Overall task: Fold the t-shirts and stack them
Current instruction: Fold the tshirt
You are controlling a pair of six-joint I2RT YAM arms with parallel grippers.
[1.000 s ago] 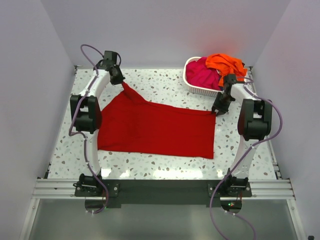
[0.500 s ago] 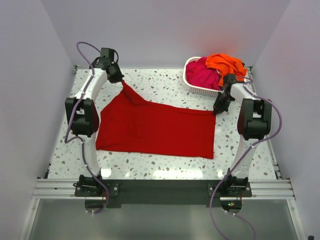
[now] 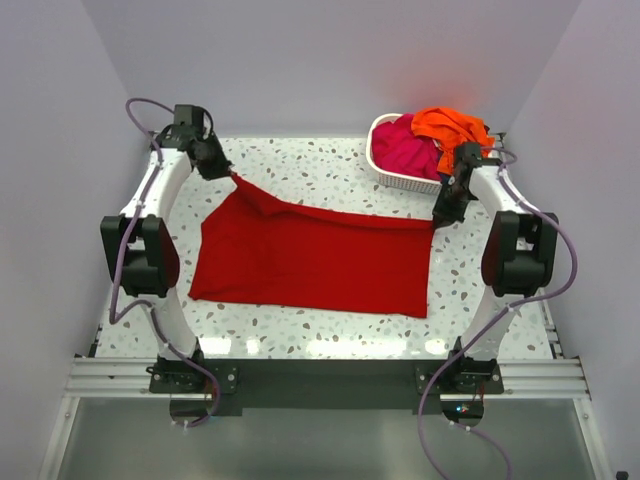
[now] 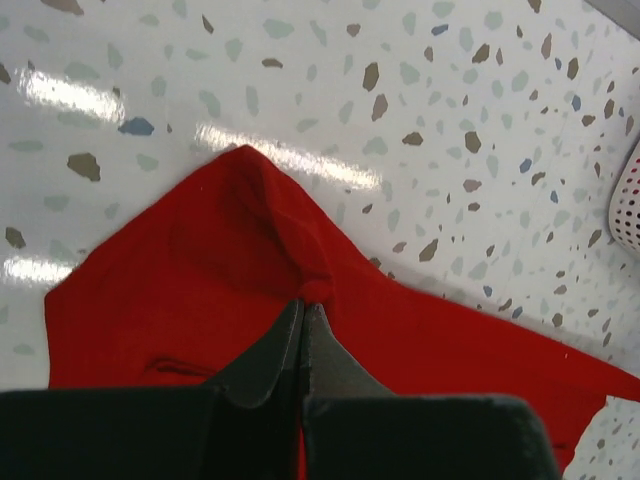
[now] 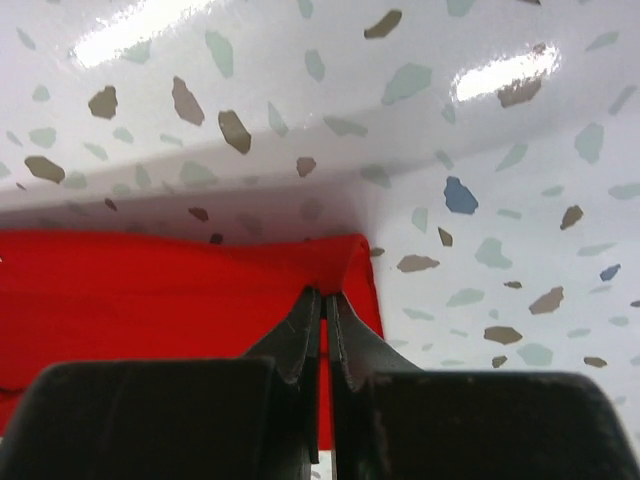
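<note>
Seeing a deep red cloth t-shirt (image 3: 310, 260) spread mostly flat on the speckled white desk (image 3: 330, 170). Pinched at the far-left corner by the left fingers (image 4: 272, 350), clamped tight on a lifted peak of cloth. Same deal at the far-right corner: right fingers (image 5: 296, 335) squeezed together on the edge. Also spotting a magenta-pink t-shirt (image 3: 405, 148) and a bright orange t-shirt (image 3: 450, 125) heaped in the white slatted plastic basket (image 3: 395, 175), far right.

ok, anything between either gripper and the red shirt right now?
Nothing visible. The left gripper is shut on the red shirt's far-left corner, and the right gripper is shut on its far-right corner. The basket sits behind the right gripper, off the cloth.
</note>
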